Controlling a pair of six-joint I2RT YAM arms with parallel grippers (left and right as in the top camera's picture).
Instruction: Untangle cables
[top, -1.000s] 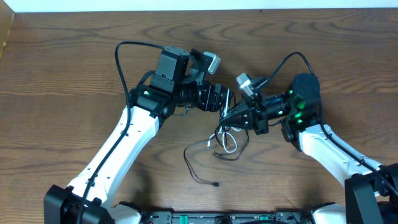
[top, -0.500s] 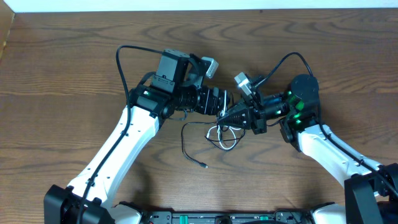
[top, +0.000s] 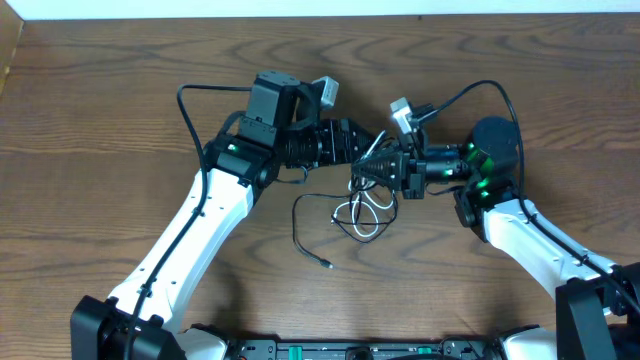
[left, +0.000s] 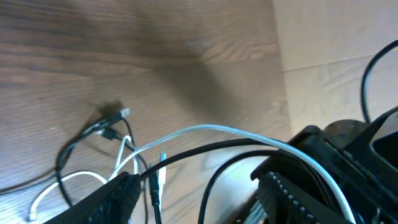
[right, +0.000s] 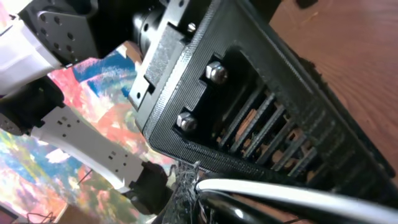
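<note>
The right tool (top: 368, 170) is pressed together, pinching the thin white cord (top: 362, 208) and the thin black cord (top: 300, 215) where both rise off the desk; in the right wrist view the white cord (right: 298, 194) is seen clamped at the fingertips. The left tool (top: 372, 152) is spread, its 2 ribbed black fingers (left: 283, 193) standing apart on either side of the raised strands. In the left wrist view the white cord (left: 211, 129) and the black cord (left: 205, 149) arc side by side between those fingers; contact with the pads cannot be confirmed. The 2 tools meet tip to tip above the middle of the brown wood-grain desk (top: 100, 120).

Below the tools, the white cord lies in small overlapping loops, with the black cord threaded through them. From there the black cord runs left, then curves down the desk to a small plug end (top: 330, 265) lying free, well apart from the loops. Further small plug ends (left: 118, 115) are seen in the left wrist view beside the loops.
</note>
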